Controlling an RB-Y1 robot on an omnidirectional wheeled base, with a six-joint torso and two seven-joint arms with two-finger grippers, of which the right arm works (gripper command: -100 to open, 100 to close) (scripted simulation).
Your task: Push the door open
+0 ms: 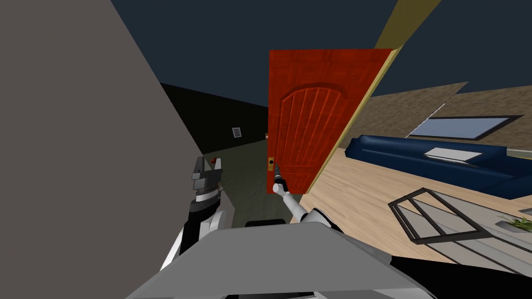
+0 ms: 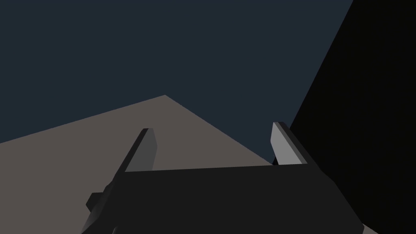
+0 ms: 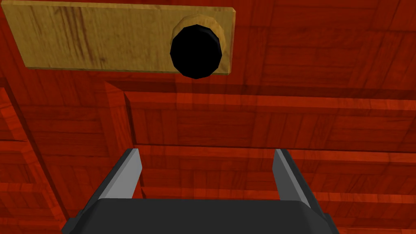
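So the red door (image 1: pixel 311 119) is dead ahead at 12 o'clock, hinged on its yellowish frame (image 1: pixel 363 104) on the right side. Its free edge looks swung clear, with a dim hallway showing at its 9 o'clock. The right claw (image 1: pixel 277 170) is up near that free edge, low on the panel, fingers spread wide and holding nothing. That makes sense, since a push needs contact, not a grip. From the wrist cam the black knob (image 3: pixel 196 50) on its wooden plate (image 3: pixel 101 38) sits just past the fingertips, not touched. My guess is it aims beside the knob because pushing far from the hinge gives the most swing. The left claw (image 1: pixel 208 168) hangs at about 9 o'clock of the right one, beside the grey wall (image 1: pixel 78 130), also wide open and empty, probably just parked out of the way. A blue sofa (image 1: pixel 431 161) sits at the door's 3 o'clock.
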